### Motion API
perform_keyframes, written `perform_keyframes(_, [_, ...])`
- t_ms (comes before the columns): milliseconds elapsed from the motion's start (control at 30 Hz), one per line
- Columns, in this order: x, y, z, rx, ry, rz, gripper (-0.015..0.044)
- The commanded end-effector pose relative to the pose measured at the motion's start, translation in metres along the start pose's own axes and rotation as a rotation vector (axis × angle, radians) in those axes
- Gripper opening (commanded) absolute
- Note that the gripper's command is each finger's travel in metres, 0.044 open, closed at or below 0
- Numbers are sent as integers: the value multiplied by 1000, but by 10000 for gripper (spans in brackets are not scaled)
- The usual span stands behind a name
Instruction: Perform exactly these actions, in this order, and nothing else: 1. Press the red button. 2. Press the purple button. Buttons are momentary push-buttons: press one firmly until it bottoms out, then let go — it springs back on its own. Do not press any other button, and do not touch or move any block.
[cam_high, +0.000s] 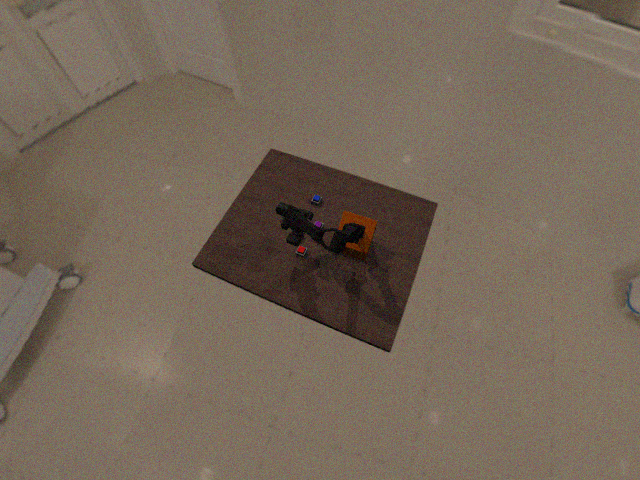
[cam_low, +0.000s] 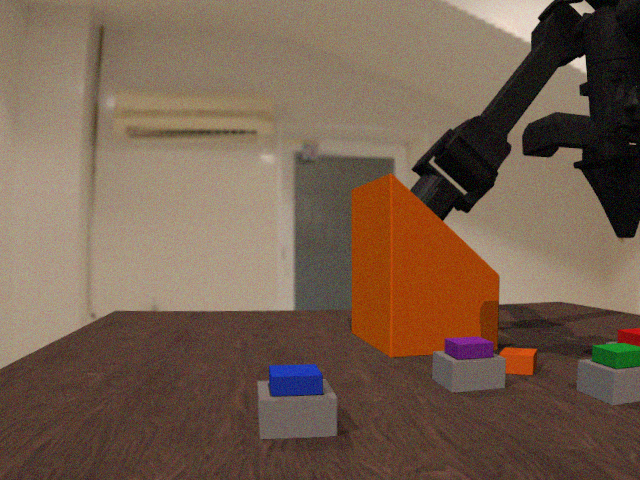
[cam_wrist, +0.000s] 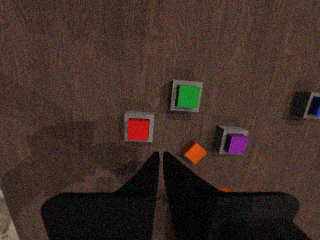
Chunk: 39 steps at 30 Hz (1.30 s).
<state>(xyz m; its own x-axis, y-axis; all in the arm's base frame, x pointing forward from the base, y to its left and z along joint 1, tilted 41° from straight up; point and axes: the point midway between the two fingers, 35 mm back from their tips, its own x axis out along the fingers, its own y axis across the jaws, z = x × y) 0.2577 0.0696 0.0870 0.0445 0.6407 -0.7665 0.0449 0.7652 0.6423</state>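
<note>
Wrist view shows you the gripper clenched on nothing, its tips raised above the desk and apart from the red button, which sits in its grey housing just ahead of them. Your purple button lies to the right of the tips, with a small orange block between the two buttons. Both buttons sit near the desk's middle, away from every edge.

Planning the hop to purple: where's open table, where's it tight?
Open: the bare wood beyond the green square button and left of the red square button. Tight: the small orange block sits between red and the purple square button, just ahead of the shut hand.
</note>
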Motion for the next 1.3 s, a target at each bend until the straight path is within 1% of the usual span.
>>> perform_keyframes(0, [-2,-65,-2,20,5,-24,20])
perform_keyframes(167, [-1,-135,-22,18,10,-7,20])
perform_keyframes(233, [0,-146,-28,16,11,1,20])
perform_keyframes(500, [3,-146,-28,16,10,1,20])
perform_keyframes(533, [11,-147,-28,16,10,0,20])
perform_keyframes(633, [52,-146,-28,16,10,2,20])
perform_keyframes(667, [60,-146,-29,16,10,3,20])
perform_keyframes(900, [63,-146,-29,16,10,4,20])
perform_keyframes(1267, [81,-146,-29,16,10,4,20])
